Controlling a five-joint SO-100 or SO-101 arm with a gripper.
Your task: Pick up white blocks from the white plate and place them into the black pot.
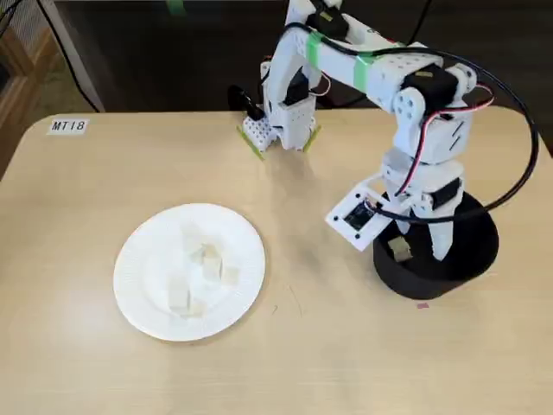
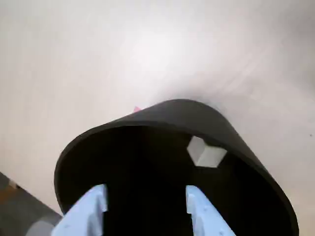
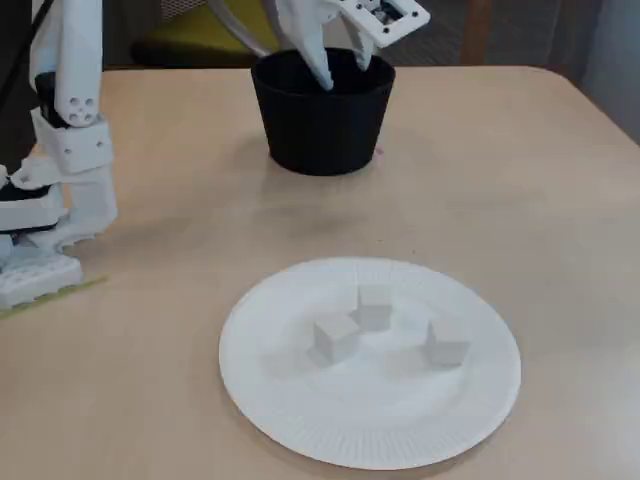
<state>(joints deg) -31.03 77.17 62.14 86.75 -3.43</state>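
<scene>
The desk (image 1: 328, 346) was light wood. A small white label (image 1: 68, 126) sat at its far left corner in a fixed view.

A pale, wood-grain tabletop (image 1: 78, 259) with rounded corners is seen filling most of both fixed views, and a small white label reading "MT18" (image 1: 68, 126) is stuck near its upper left corner. Behind its far edge a dark background is seen, with black cables (image 1: 65, 52) hanging at the upper left. In a fixed view, a yellow-green chair seat (image 3: 190, 45) is seen beyond the tabletop at the upper left.
</scene>
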